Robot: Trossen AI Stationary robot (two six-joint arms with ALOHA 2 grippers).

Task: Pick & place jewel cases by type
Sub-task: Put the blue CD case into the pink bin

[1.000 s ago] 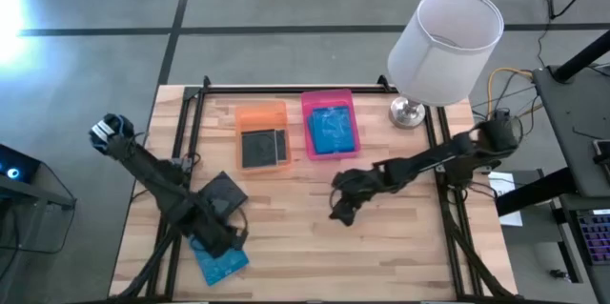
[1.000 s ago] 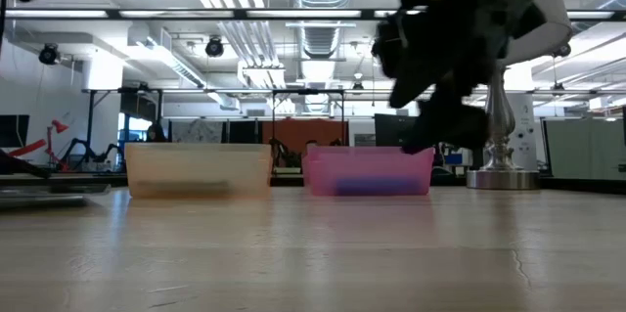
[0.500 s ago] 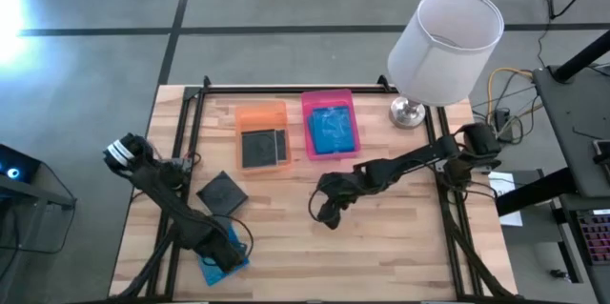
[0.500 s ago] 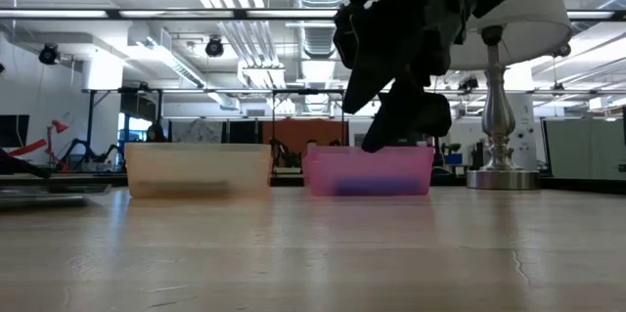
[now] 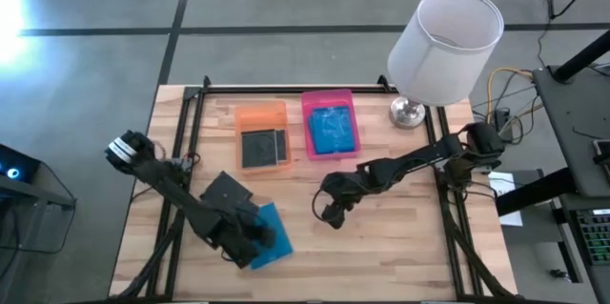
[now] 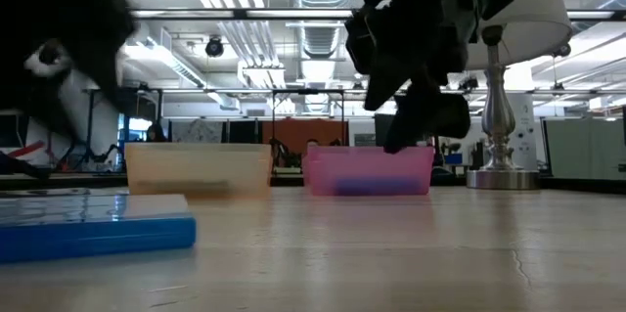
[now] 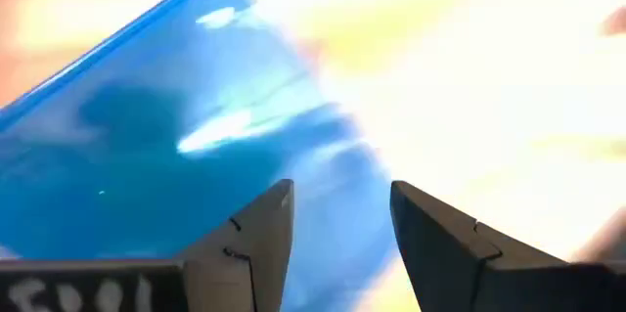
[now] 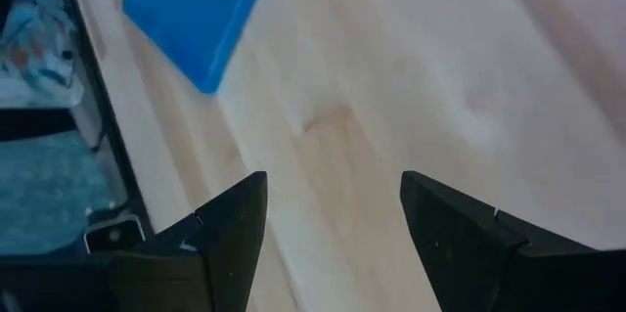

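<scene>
Left gripper (image 5: 255, 239) sits low over the blue case (image 5: 270, 235) near the table's front edge, fingers spread apart (I read this as having just slid it toward the middle). That case lies flat, translucent and glossy. Right gripper (image 5: 331, 211) hangs mid-table, fingers apart, empty; I'd guess it waits clear.

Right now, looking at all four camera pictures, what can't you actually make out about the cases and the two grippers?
- Blue case, high view: the left gripper covers part of it; whether it is lifted or resting is unclear.
- Black case, high view: the left arm overlaps its near edge.
- Left wrist view: glare washes out everything beyond the blue case.
- Right gripper, low view: a dark backlit mass; fingers indistinct there.
- Pink tray, low view: contents only a blur through its wall.
</scene>
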